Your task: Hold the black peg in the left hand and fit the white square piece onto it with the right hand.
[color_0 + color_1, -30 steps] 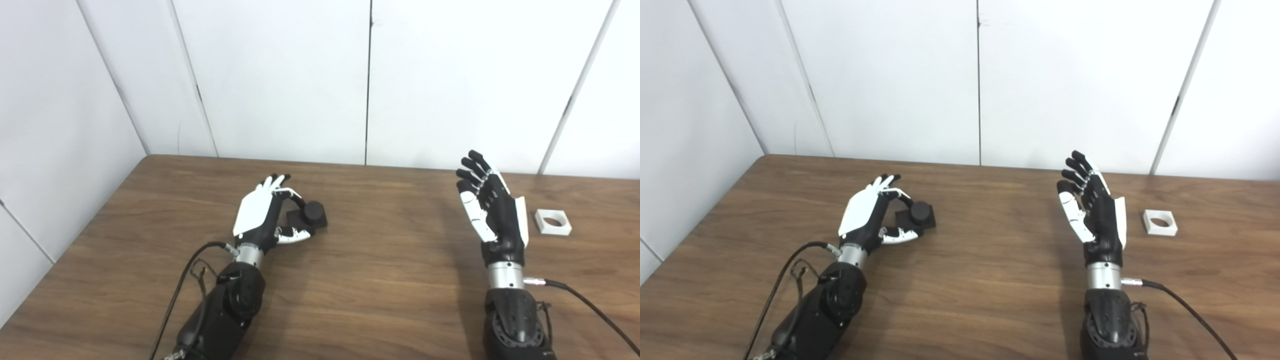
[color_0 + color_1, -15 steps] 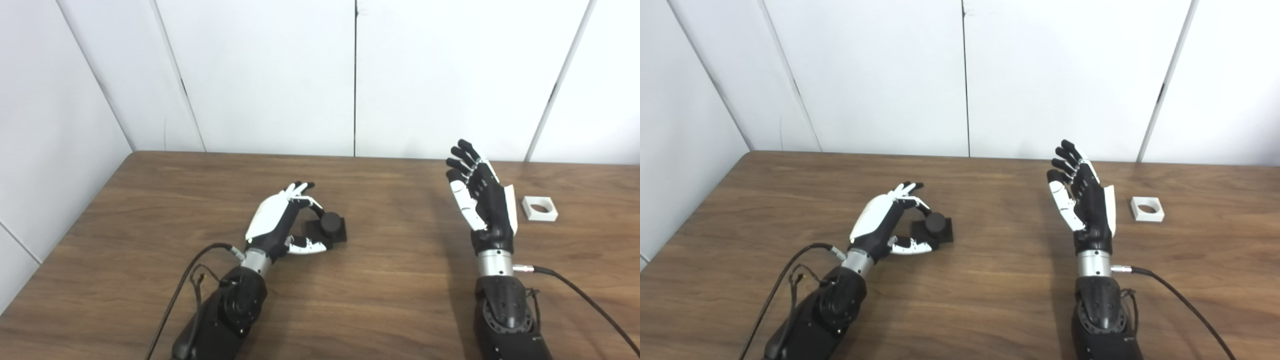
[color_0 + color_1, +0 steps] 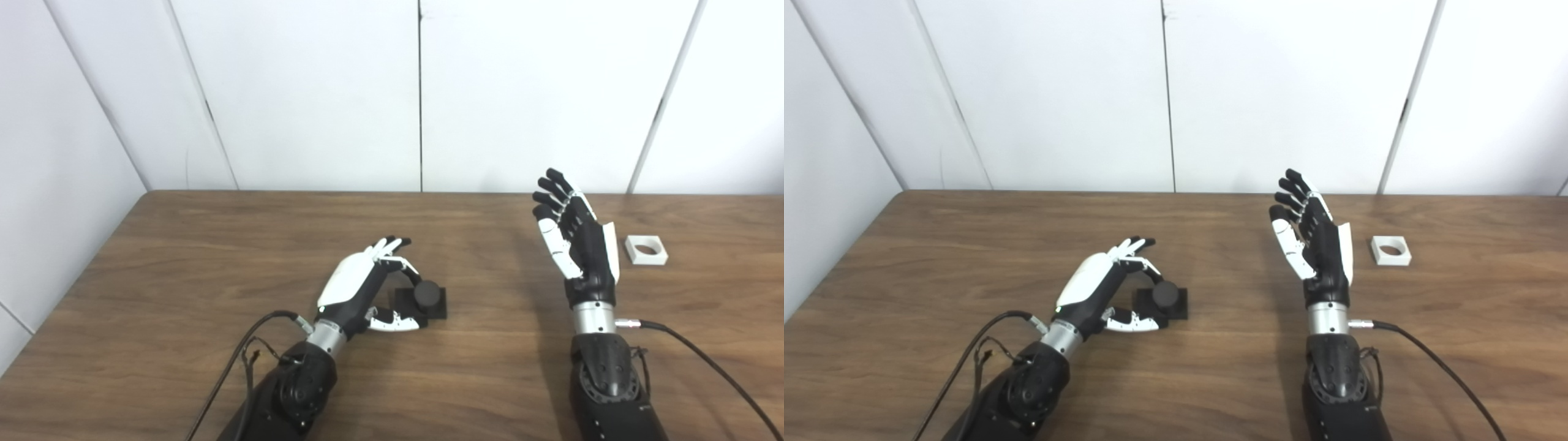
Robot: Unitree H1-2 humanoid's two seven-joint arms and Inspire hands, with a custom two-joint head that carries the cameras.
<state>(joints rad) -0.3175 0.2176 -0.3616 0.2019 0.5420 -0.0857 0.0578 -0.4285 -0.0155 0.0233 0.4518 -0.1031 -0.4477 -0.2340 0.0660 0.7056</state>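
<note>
1. Peg [image 3: 427, 294] stands on its flat black base on the table [image 3: 184, 257], near the middle, at about 4 o'clock from the left hand [image 3: 361, 291].
2. Left hand is cupped around the peg from the 9 o'clock side: fingers [image 3: 401, 264] curl over behind it, thumb lies low along the near edge of the base. The fingers look loose and still apart; whether any of them touches the peg cannot be told from either view, but the peg has moved along with the hand, so I judge it held.
3. Right hand [image 3: 579, 245] is raised above the table, spread wide and holding nothing. The white piece [image 3: 646, 250] lies flat, hole upward, just beside that hand at 3 o'clock, well apart from the peg.
4. Step in hand, as I judge it: bring the held peg toward the middle with the left hand.
5. To do it well, hold the base rather than the round post, since the post must stay bare for the white piece to slide down.
6. Press thumb and fingers from opposite sides, 6 and 12 o'clock, so the base does not skid toward 3 o'clock.
7. Lift with the post pointing straight up; a tilt would make the hole bind.
8. Right hand should reach to 3 o'clock only once the peg is steady, and take the white piece by its outer walls, leaving the hole clear.
</note>
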